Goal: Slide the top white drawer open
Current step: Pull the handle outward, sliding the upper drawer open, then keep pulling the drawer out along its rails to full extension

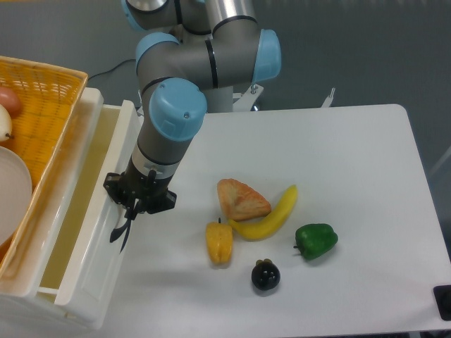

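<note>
The single fixed camera looks down on a white worktop (338, 183) with the arm (184, 84) reaching in from the far edge toward the left side. The hand (130, 213) points downward at the front panel of the top white drawer (99, 232), right at its curved black handle (121, 229). The dark fingers sit around the upper end of that handle, and the handle's loop curves out just below them. The wrist and the black housing hide the fingertips, so I cannot tell whether the hand is pressed onto the handle or spread loosely about it.

The top white drawer lies along the left edge of the worktop and is pulled out from its white cabinet (90, 105), so that a long strip of its pale cream inside (77, 204) shows between the front panel and the cabinet top. A yellow wicker basket (42, 105) rests on top of the cabinet, holding a white plate (13, 197) and an onion (7, 102) at the left frame edge.

Well apart from the drawer, in the middle of the worktop, lies a cluster of food: a piece of bread (242, 199) touching a banana (271, 215), a yellow pepper (219, 242) just beside the banana's lower end, a green pepper (316, 240) to the right, and a small dark round fruit (266, 275) nearest the camera.
</note>
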